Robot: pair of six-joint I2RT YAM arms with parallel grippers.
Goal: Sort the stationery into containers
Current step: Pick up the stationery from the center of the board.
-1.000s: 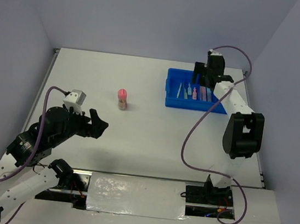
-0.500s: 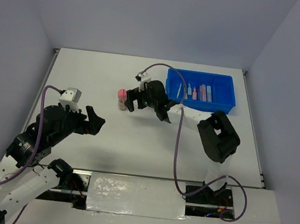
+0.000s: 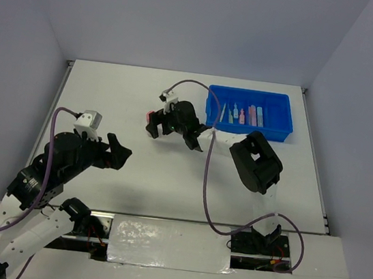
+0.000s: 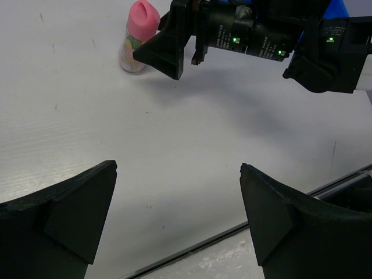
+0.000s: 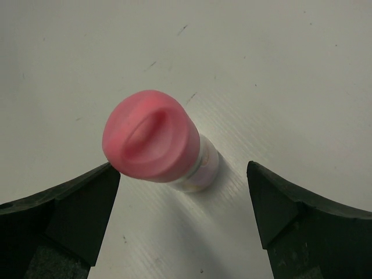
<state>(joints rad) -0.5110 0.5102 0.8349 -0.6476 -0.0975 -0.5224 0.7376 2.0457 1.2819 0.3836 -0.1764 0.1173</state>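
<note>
My right gripper (image 5: 180, 173) stands wide, one finger on each side of the pink-capped tube (image 5: 152, 142), and is not clamped on it. The tube stands upright on the white table (image 5: 279, 70), with a pale body under its cap. My left gripper (image 4: 177, 170) is spread wide too, with nothing between its fingers, and hangs over the table nearer the front edge. Well apart from the tube, at the back right, the blue tray (image 3: 278, 132) holds several highlighters (image 3: 243, 115) in its compartments.
</note>
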